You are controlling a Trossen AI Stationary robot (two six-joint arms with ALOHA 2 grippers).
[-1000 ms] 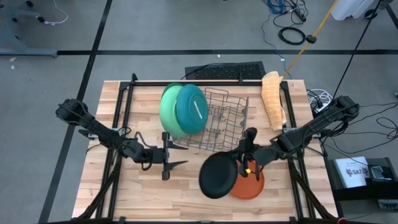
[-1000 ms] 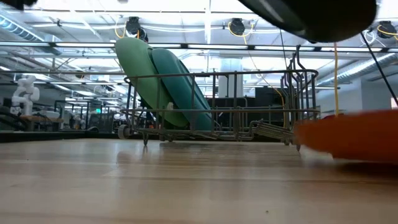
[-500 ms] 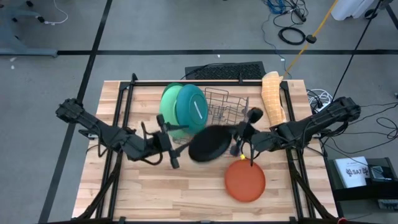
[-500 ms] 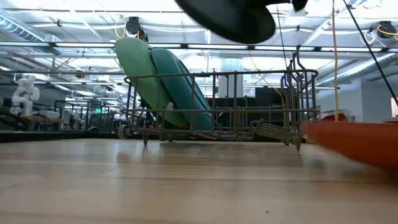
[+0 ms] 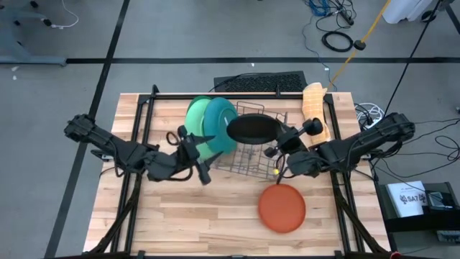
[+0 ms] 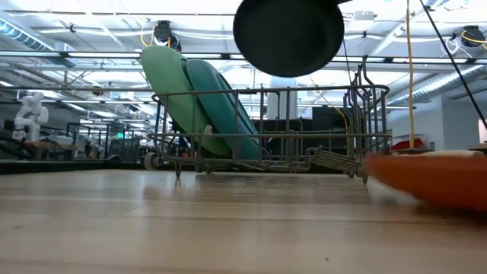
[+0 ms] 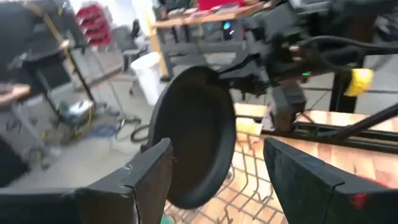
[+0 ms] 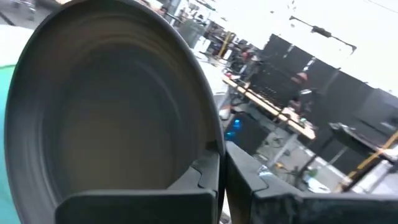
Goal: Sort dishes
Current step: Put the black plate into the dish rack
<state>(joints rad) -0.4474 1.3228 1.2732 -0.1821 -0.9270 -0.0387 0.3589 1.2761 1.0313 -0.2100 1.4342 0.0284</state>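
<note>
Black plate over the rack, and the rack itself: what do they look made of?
Black plate: probably plastic or melamine; matte, evenly dark, with only a soft sheen in the right wrist view. Rack: grey metal wire, judging by its thin welded-looking rods.

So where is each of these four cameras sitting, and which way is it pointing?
High view: above the table, looking straight down; both arms show, the right hand shut on the black plate over the wire rack.
Low view: at tabletop height, looking level across; no arm clearly shows.
Left wrist view: on the left arm, looking past its own open fingers towards the right arm.
Right wrist view: on the right arm, looking along its shut fingers.
Shared: all four see the black plate; high and low also see the orange plate.
</note>
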